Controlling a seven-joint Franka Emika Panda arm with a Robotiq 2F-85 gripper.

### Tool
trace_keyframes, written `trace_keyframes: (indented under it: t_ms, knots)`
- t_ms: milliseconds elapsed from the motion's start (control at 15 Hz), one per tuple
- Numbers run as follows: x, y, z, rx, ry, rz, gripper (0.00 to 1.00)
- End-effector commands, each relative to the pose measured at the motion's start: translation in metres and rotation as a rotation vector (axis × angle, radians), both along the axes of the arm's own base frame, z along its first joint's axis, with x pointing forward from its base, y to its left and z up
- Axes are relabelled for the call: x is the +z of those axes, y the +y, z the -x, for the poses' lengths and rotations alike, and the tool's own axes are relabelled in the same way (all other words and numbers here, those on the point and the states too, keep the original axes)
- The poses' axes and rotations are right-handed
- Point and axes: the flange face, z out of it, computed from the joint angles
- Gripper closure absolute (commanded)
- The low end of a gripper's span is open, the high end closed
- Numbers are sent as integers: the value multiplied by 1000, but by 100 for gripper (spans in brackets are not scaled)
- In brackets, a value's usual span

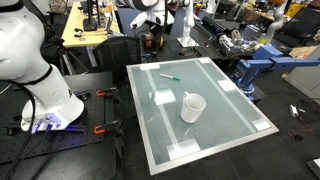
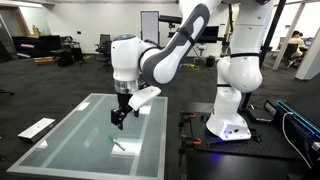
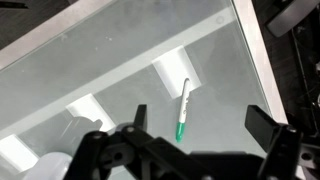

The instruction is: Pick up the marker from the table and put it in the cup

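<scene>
Gripper [image 2: 118, 121] hangs over the table [image 2: 70, 135], jaws spread wide, nothing held. Through the wrist view I see the marker [image 3: 183, 110] lying flat on the glass below, between the two dark fingers [image 3: 140, 116] and closer to one of them. Its green end is toward the camera and its paler end is by a white tape square [image 3: 170, 70]. In an exterior view the cup [image 1: 192, 106] stands upright near mid-table, apart from the marker.
</scene>
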Motion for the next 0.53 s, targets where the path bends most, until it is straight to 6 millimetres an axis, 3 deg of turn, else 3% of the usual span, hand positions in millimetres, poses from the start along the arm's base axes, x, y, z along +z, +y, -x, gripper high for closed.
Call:
trace_keyframes:
  t_ms: [0,467]
  knots:
    - [-24,5,-30,-25,-18,-22,0]
    - [-67,5,-58,-50,21,-12,0]
